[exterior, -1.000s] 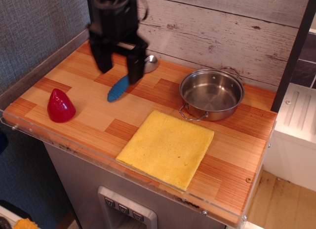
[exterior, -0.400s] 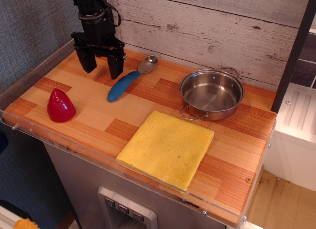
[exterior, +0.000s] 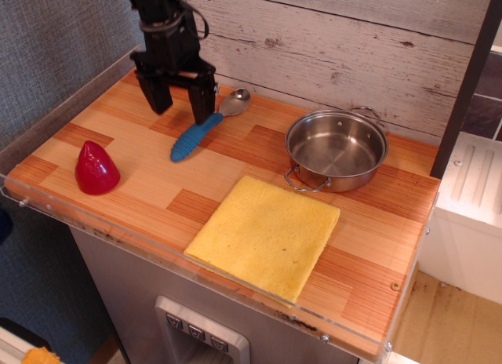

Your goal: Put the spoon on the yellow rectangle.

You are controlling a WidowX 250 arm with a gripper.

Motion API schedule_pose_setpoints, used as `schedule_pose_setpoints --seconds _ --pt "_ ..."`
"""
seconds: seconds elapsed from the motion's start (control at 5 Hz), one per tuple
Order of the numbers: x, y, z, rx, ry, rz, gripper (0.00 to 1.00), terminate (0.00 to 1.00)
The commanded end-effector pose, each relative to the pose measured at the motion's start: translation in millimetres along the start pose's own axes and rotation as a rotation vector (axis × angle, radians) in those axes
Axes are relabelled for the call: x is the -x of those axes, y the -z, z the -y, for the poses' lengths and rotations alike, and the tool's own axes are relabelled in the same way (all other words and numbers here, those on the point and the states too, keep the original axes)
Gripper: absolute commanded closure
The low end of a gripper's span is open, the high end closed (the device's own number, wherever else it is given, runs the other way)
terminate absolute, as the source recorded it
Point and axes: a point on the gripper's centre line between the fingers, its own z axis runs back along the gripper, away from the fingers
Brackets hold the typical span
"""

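Observation:
The spoon (exterior: pixel 200 130) lies on the wooden counter at the back left, its ribbed blue handle toward the front and its silver bowl toward the wall. My black gripper (exterior: pixel 182 107) hangs open just left of the spoon, its right finger close to the upper handle, nothing between the fingers. The yellow rectangle (exterior: pixel 265 234) lies flat at the front middle of the counter, well to the right of and in front of the spoon.
A steel pot (exterior: pixel 336 150) with two handles stands at the back right. A red strawberry-shaped toy (exterior: pixel 96 168) sits at the front left. A whitewashed plank wall (exterior: pixel 353 50) runs behind the counter. A clear plastic rim lines the counter's front edge (exterior: pixel 157 242).
My gripper moved back and left off the spoon, then shifted right again toward the handle. The spoon, pot and yellow pad have not moved.

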Motion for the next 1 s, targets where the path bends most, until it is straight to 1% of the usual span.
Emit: schedule_pose_setpoints --seconds 0.0,0.2,0.6,0.8 --pt "-6.2 -37.8 -2.8 -0.028 -0.059 0.105 0.0 0.0" --pt "-3.0 -12.6 4.8 -0.026 -0.031 0.038 0.0 0.0" --pt "10.6 23.1 28.1 -0.028 0.055 -0.044 0.0 0.0" --pt "15.2 39.4 25.3 -0.033 0.049 -0.089 0.0 0.0"
